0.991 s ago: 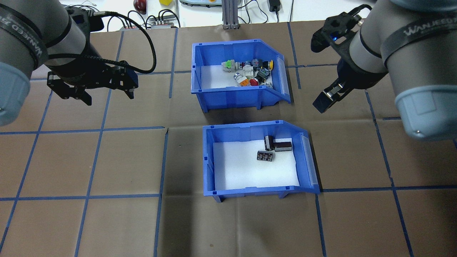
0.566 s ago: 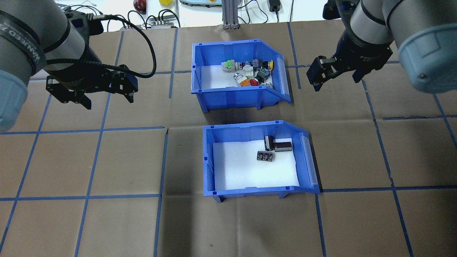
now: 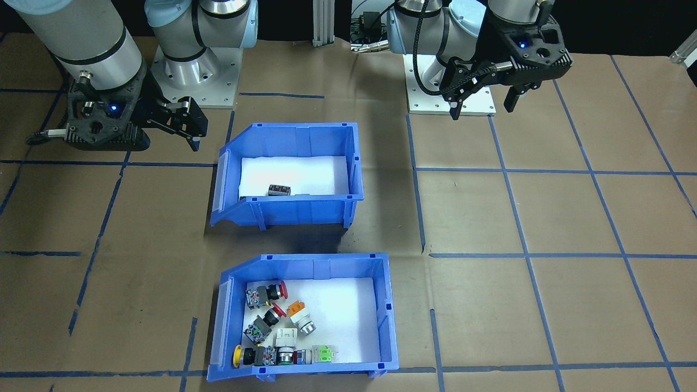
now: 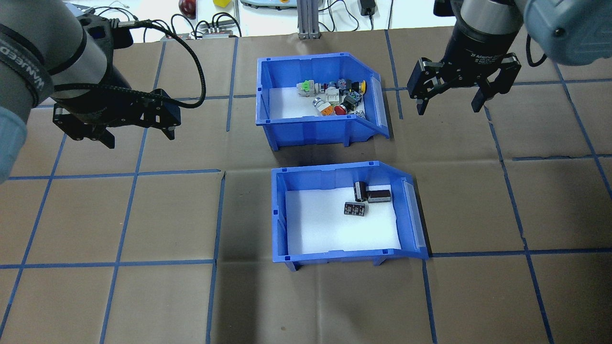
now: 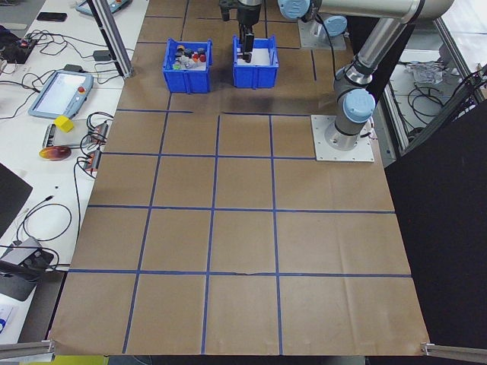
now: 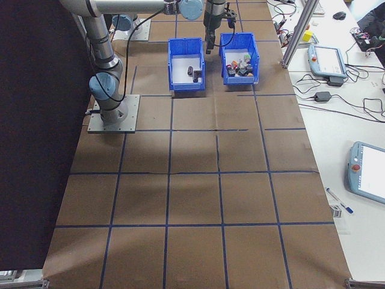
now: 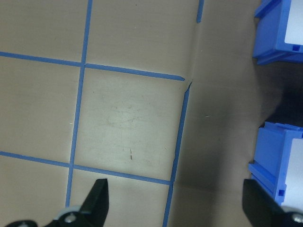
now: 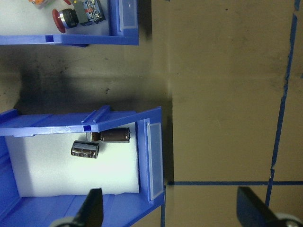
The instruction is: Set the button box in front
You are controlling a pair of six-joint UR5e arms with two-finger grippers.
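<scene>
While the button box (image 4: 319, 98) sits on the tabletop (image 4: 143, 215) at the far side from the robot, the capacitor box (image 4: 344, 215) sits just nearer, apart from it. Both pincers hover spread apart and empty: the left pincer (image 4: 136, 136) well left of the boxes, the right pincer (image 4: 449, 106) just right of the button box.

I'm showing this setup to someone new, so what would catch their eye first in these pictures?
Two matching blue bins stand out mid-table on brown paper: the button box, full of coloured push-buttons, lies farther from the robot, and the capacitor bin nearer it. The open left gripper and open right gripper hover empty on either side.
</scene>
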